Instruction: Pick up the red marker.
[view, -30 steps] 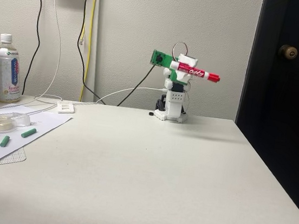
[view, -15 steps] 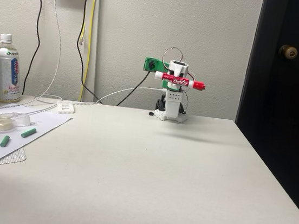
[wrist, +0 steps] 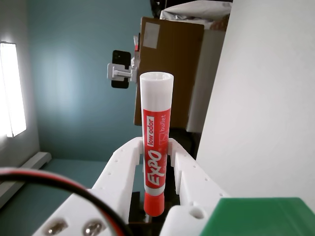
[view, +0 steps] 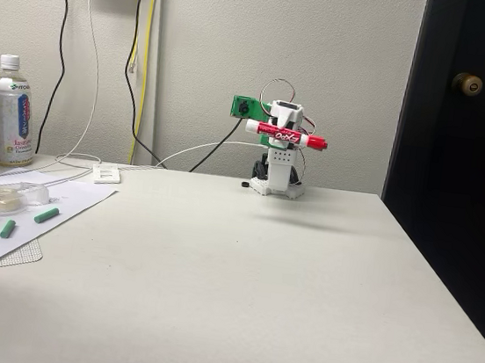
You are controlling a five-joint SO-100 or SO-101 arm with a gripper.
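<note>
You've got the marker point(view: 286, 135) off the worktop point(view: 239, 279) already: it sits crosswise in the jaws point(view: 282, 136), upper centre of the fixed view above the arm base, and in the wrist view the jaws point(wrist: 155, 162) are clenched on the marker point(wrist: 155, 147) around its label band, so the pick looks done with nothing left but holding it. Against a second ago, the arm has folded back and down, the marker has dropped lower and shifted left in frame, sitting closer to level now, grip unchanged.
</note>
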